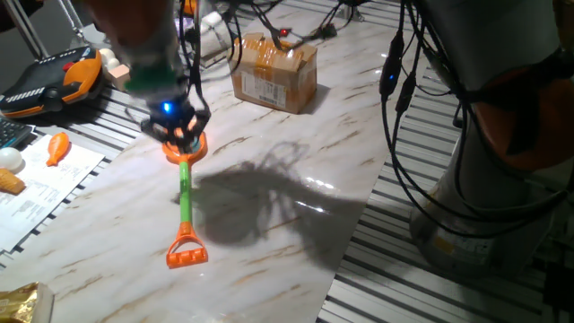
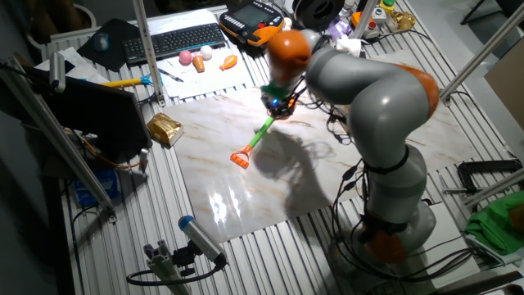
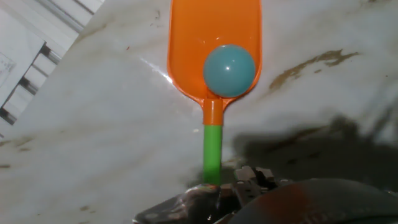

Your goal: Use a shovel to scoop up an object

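Observation:
The shovel (image 1: 185, 202) lies across the marble tabletop, its orange D-shaped end (image 1: 186, 251) nearest the camera. In the hand view its flat orange blade (image 3: 214, 37) points away and the thin green shaft (image 3: 212, 152) runs down toward my fingers. The small teal-blue ball (image 3: 229, 70) sits on the blade just above the neck. My gripper (image 1: 183, 144) hangs over the blade end and hides most of it; it is shut on nothing, above the shovel. The gripper (image 2: 277, 111) and shovel (image 2: 254, 141) also show in the other fixed view.
A brown cardboard box (image 1: 275, 70) stands at the back of the marble slab (image 1: 269, 233). A small carrot toy (image 1: 57, 148) and a teach pendant (image 1: 49, 81) lie off the slab to the left. Cables (image 1: 395, 135) hang beside the robot base (image 1: 502, 179).

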`<move>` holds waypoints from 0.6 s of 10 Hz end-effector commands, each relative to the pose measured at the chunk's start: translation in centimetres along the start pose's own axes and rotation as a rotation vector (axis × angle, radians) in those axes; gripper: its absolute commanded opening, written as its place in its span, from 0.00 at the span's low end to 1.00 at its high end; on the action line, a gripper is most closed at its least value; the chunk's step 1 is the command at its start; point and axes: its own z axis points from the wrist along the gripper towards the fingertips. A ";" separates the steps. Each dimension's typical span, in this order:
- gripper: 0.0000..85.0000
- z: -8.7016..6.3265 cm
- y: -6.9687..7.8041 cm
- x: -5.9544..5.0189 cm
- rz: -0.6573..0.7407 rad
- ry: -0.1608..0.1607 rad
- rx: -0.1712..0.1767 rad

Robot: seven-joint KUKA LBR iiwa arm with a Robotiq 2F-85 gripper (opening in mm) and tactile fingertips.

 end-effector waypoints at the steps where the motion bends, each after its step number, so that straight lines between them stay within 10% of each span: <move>1: 0.01 -0.6 -0.7 -0.3 -0.009 0.011 -0.009; 6: 0.01 -2.2 -1.6 0.9 -0.037 -0.014 0.004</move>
